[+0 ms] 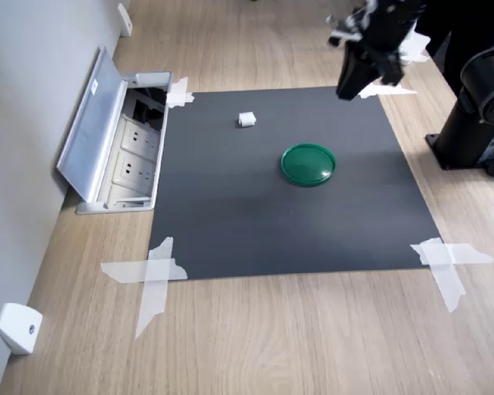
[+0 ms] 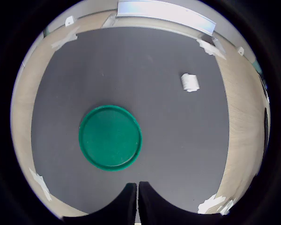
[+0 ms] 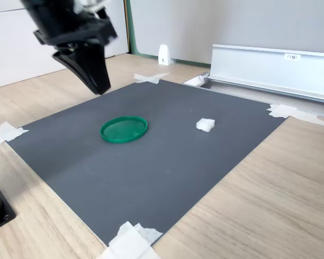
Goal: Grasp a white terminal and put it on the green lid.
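White terminal (image 1: 247, 120), loose on the dark mat (image 1: 230, 222) well apart from the green lid (image 1: 308, 164): we log the approach step, claw (image 2: 137, 199) clenched, empty, high above the lid, and judge it must next open and descend over the block

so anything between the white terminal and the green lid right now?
Nothing. In both exterior views only bare dark mat separates the white terminal from the green lid; the wrist view shows the same clear stretch.
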Motion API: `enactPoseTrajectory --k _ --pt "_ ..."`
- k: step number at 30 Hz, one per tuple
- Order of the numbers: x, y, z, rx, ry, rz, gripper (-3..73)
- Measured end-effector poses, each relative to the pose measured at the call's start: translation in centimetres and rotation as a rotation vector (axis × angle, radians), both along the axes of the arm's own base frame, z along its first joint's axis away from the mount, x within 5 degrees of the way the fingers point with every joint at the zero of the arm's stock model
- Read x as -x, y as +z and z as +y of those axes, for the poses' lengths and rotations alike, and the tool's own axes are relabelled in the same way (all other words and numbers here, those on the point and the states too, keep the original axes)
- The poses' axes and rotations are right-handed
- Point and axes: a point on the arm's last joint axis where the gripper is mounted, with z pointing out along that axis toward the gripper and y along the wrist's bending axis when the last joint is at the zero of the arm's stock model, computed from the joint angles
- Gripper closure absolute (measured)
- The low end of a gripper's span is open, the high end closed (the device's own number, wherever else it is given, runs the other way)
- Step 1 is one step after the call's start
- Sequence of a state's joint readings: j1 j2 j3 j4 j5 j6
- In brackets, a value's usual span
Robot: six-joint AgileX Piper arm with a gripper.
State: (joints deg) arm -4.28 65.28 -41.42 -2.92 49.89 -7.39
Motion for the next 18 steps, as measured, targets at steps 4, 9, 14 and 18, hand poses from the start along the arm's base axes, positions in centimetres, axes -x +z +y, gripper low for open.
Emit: enactPoseTrajectory --k 4,9,14,18 --pt "-2.5 -1.0 0.0 -0.003 0.077 0.073 70.3" --pt "-5.3 -0.7 -0.1 -0.011 0.15 0.076 70.3" --pt "-7.0 0.2 -2.2 -0.036 0.137 0.07 65.8" --pt "-8.0 0.3 -4.2 -0.037 0.136 0.095 54.8"
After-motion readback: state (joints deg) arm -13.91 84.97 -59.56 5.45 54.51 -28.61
